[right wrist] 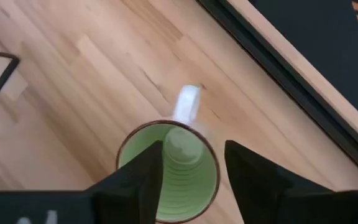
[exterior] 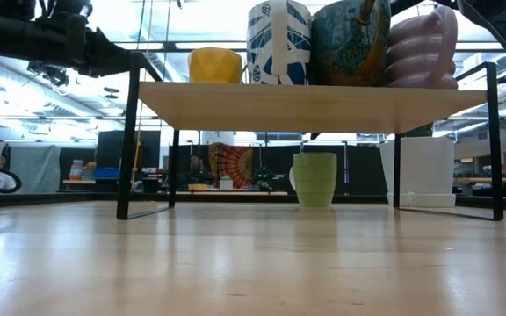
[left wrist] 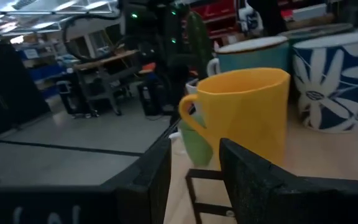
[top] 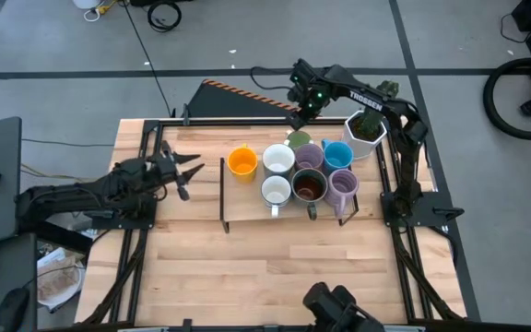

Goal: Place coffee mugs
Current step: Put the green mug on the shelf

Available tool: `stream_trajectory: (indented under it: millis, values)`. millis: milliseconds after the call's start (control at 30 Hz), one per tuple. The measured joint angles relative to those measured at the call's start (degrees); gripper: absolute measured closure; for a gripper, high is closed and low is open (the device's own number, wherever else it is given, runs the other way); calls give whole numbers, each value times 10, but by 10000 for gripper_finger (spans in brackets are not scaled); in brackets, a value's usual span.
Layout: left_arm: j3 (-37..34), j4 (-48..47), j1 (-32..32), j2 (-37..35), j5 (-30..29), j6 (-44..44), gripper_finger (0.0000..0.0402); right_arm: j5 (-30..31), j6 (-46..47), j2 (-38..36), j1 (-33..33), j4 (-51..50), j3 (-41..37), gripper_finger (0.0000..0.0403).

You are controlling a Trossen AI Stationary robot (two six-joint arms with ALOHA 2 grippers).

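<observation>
While seven mugs already stand on the shelf (top: 231, 221) — orange mug (top: 241, 162), two white (top: 278, 159), a dark one (top: 309, 185), blue (top: 337, 155) and two lavender (top: 343, 187) — we judge the task well along. The green mug (exterior: 314, 179) stands on the table behind the shelf, beside the cactus pot (top: 365, 134). The right gripper (right wrist: 191, 169) hovers straight above it, fingers parted and straddling its rim, gripping nothing. The left gripper (top: 184, 171) waits left of the shelf, half parted and empty. We see no mug left off the shelf but the green.

Green mug (right wrist: 166, 174) ribbed inside — mug (left wrist: 340, 81) with white petals on blue — orange mug (left wrist: 247, 115).
</observation>
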Motion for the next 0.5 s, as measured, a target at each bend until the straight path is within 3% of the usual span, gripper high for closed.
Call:
stream_trajectory:
  millis: [200,500]
  values:
    - [0,-37,2,-36,1,-40,260,1,36,1,-4,21,-3,219]
    - [0,-71,2,-39,0,-114,260,-15,39,20,17,6,-3,243]
